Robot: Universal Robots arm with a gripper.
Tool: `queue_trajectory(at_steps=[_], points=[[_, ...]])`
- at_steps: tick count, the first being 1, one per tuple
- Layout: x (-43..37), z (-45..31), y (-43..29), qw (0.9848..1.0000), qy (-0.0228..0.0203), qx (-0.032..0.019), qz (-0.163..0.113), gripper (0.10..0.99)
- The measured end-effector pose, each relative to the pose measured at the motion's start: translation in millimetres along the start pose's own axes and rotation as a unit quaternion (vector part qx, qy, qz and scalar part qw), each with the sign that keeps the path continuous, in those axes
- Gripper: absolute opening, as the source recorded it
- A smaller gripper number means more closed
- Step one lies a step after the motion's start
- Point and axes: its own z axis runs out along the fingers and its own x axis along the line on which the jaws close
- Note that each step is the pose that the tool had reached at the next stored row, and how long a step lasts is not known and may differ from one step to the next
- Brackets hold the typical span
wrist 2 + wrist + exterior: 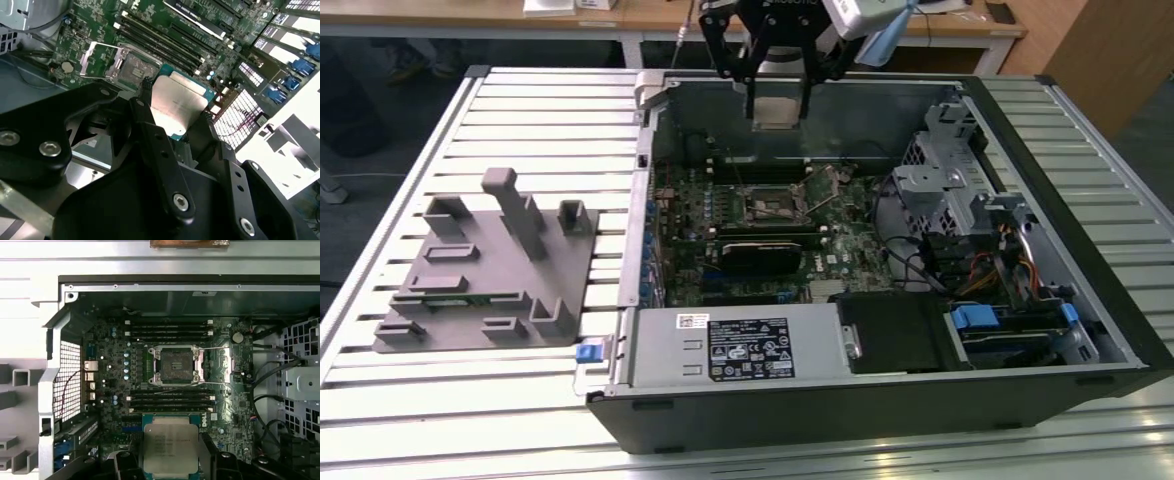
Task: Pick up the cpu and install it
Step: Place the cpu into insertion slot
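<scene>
One cpu (170, 447). One gripper (176, 102). One case (854, 415). One table (454, 420). One socket (176, 365). Two banks of memory slots (167, 330). One coin cell (238, 337). One power supply (740, 345). One grey fixture (494, 270).

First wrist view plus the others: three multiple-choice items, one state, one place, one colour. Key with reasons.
1. The square black-framed motherboard socket is: A open and empty; B holding a chip; C under a cooler.
2. The small flat silvery square cpu is: A seated in the socket; B gripped between the black gripper's fingers; C lying loose on the board.
3. The motherboard's circuit board is: A green; B red; C white.
Key: 1 A, its bare contact field shows in both wrist views. 2 B, a finger sits against each side of the chip, clear of the socket. 3 A, green shows all around the socket.
</scene>
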Motion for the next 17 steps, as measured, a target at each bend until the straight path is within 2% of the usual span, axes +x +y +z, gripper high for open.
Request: queue_trajectory(at_steps=[4,9,14,17], points=[[-1.2,0.1,0.1,1.0,-0.0001,0.0,0.002,0.533],[-1.5,0.4,0.8,0.9995,-0.0013,0.0007,0.031,0.533],[-1.6,0.8,1.5,0.9978,-0.0027,0.0013,0.066,0.533],[-1.6,1.3,1.7,0.9963,-0.0036,0.0014,0.086,0.533]])
